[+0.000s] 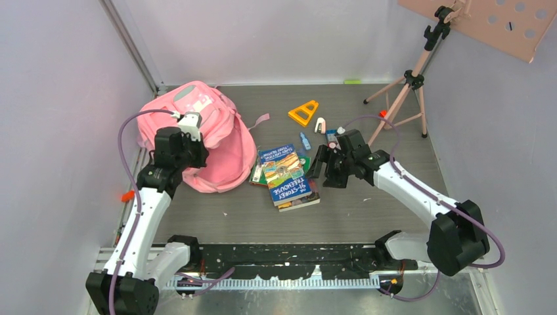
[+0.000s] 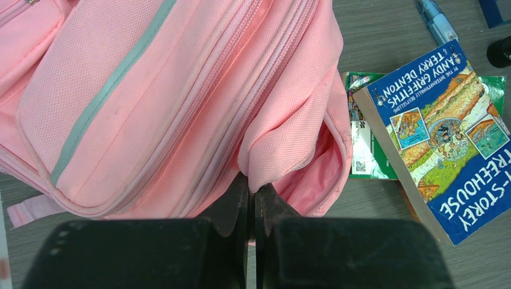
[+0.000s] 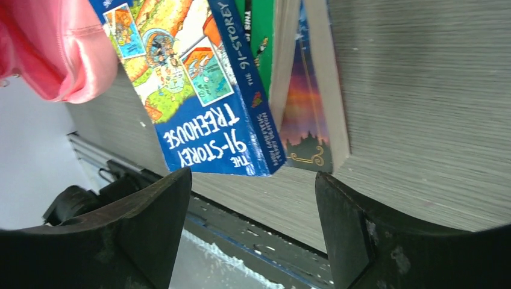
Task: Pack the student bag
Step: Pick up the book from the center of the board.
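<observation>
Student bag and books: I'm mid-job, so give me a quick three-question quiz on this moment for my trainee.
1. True or false: the right tool has its jaws shut.
2. What is the left tool pinching? A an orange triangle; B the student bag; C a pen.
3. Fill in: the blue book lies on top, and the book right under it is ___.

Key:
1. False. The jaws stand wide open above the books.
2. B. The tool is closed on an edge of pink fabric.
3. Green. The green book shows beneath it.
</observation>
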Motion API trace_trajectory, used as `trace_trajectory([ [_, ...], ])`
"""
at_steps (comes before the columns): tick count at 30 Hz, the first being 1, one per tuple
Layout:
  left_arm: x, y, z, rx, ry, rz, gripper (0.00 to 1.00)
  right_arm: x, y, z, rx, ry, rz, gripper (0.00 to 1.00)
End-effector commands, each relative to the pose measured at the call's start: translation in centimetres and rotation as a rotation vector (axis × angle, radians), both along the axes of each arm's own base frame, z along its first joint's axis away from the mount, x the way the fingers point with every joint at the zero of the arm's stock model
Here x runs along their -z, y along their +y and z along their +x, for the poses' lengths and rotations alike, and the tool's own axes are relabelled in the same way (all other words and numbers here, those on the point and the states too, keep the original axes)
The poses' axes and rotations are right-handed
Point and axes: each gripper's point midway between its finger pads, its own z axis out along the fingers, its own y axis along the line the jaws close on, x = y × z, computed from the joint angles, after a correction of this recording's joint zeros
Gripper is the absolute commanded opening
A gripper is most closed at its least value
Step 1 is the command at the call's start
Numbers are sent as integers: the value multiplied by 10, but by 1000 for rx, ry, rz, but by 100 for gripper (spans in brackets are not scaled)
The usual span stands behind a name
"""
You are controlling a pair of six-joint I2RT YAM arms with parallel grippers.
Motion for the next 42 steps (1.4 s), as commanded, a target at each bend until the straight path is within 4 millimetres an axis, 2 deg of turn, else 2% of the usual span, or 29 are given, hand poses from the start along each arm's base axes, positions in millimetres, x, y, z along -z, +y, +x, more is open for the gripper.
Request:
trace_trajectory([
  [1,-36,-6,8,15,-121,-36,0,-14,24,3,2,-7,172,80],
  [6,-36,-5,7,13,-125,-33,0,-9,38,9,-1,3,249,80],
  [12,-35,-6,8,15,-120,-33,0,10,38,14,-2,25,216,79],
  [17,-33,-6,9,15,-113,-33,0,15,44,16,4,42,255,76],
  [22,-31,-6,9,14,-107,-29,0,31,40,10,13,82,228,74],
  [26,-30,-6,10,15,-103,-30,0,33,40,9,18,90,232,74],
  [32,-29,-7,10,18,-101,-31,0,33,49,7,-5,104,258,74],
  [42,-28,-9,11,25,-95,-40,0,49,60,0,3,146,265,70],
])
